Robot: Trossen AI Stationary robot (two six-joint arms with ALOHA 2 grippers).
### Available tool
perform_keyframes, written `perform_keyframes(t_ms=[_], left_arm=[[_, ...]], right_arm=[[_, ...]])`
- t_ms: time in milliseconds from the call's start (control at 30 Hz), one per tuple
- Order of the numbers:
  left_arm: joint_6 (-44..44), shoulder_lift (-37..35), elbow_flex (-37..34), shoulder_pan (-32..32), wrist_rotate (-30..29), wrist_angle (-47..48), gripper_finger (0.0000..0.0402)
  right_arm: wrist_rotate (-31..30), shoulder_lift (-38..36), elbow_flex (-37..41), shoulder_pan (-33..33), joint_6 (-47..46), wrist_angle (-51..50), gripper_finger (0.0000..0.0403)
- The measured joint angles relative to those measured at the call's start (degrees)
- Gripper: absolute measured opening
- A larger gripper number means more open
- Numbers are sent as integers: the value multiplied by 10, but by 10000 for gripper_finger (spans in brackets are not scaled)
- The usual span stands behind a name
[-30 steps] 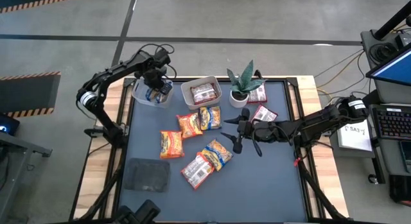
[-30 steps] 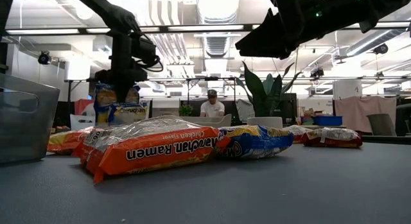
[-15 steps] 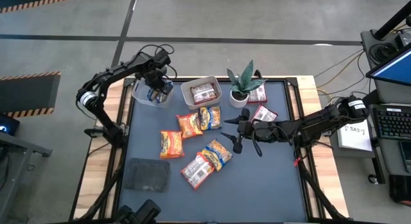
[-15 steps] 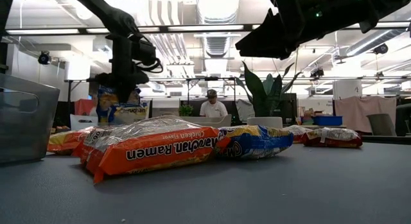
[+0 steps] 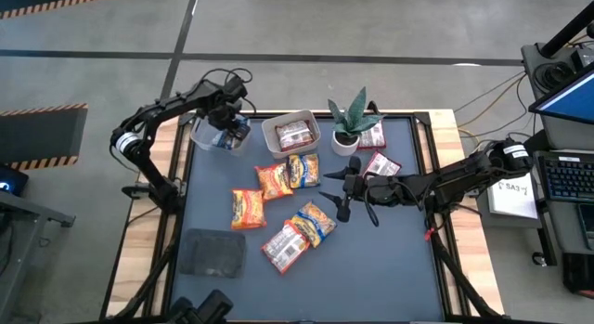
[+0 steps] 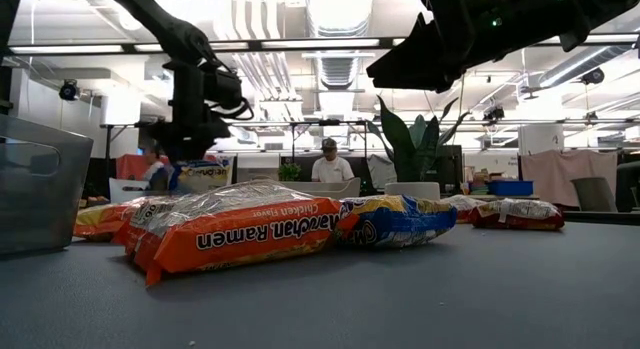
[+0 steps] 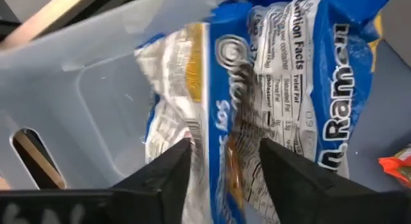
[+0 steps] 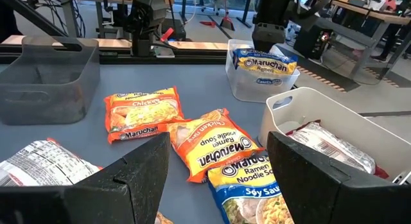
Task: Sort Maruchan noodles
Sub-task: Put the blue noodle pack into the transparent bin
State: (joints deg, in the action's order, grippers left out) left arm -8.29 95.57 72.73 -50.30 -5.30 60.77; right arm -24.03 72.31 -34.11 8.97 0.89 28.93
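Since the earlier frame, my left gripper point(image 5: 225, 120) has been parting its fingers and lowering slightly, and the blue-yellow packet point(image 7: 276, 89) it was carrying is now sitting lower inside the clear tub point(image 5: 206, 135) at the far left of the tabletop point(image 5: 390, 259). In the left wrist view that packet is lying just beyond my fingertips point(image 7: 168, 166), leaning against the tub wall; the fingers are standing apart and are clamping nothing. Next to this tub, a white tub point(image 5: 290, 134) is holding a dark red-and-white packet point(image 5: 295, 134). Orange packets point(image 5: 261, 192) and further blue-yellow packets point(image 5: 306, 170) are lying loose at mid-table, with a potted plant point(image 5: 349, 120) behind them and a dark grey tub point(image 5: 213, 252) at the near left. My right gripper point(image 5: 345, 196) is hovering over the table centre, fingers spread wide, holding nothing, near the loose packets.
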Motion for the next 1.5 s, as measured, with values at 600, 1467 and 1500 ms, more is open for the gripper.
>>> perform_keyframes(t_ms=[600, 1467, 1500], left_arm=[[131, -1, 53, -38, -161, 54, 145], [127, -1, -81, -72, -37, -69, 1], [127, -1, -79, -72, -25, -70, 0]], right_arm=[[0, 0, 0, 0, 1, -3, 249], [0, 0, 0, 0, 1, -8, 249], [0, 0, 0, 0, 1, -8, 249]])
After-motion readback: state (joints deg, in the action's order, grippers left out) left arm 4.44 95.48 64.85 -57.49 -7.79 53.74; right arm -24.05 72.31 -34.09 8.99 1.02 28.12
